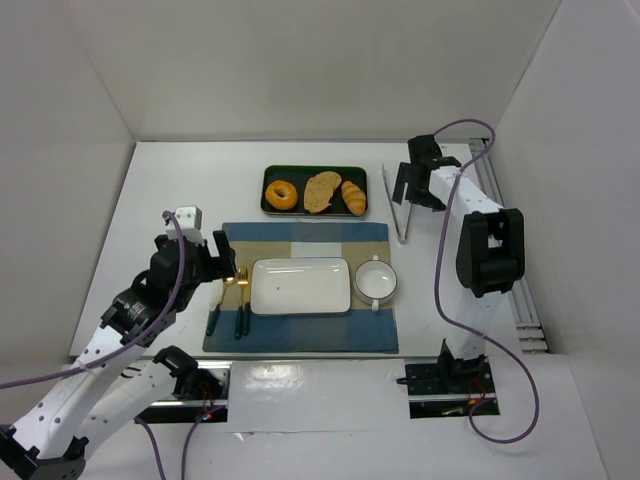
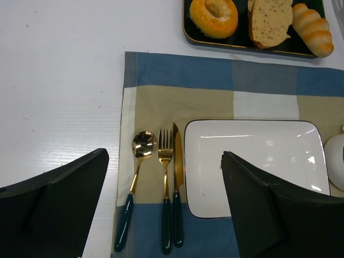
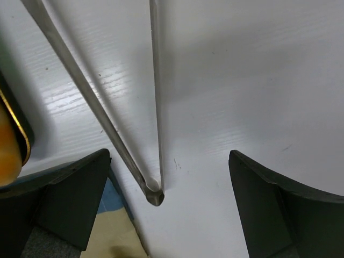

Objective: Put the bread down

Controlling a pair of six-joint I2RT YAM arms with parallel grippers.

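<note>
Right gripper (image 1: 415, 185) spread wide, holding nothing, hanging over metal tongs (image 3: 156, 107) lying on the white table (image 1: 170, 190) just right of the dark tray (image 1: 268, 175). Left gripper (image 2: 164, 155) likewise spread wide and empty, above the left edge of the blue-and-beige placemat (image 1: 300, 238), over the cutlery (image 2: 165, 156). On the mat, a white rectangular plate (image 1: 300, 285), a white cup (image 1: 377, 280) beside it. All round, plain white walls. At the tray's left end, the bread (image 1: 281, 194): small round ring, orange-golden glaze, hole in the middle, beside a brown slice and a ridged roll.
</note>
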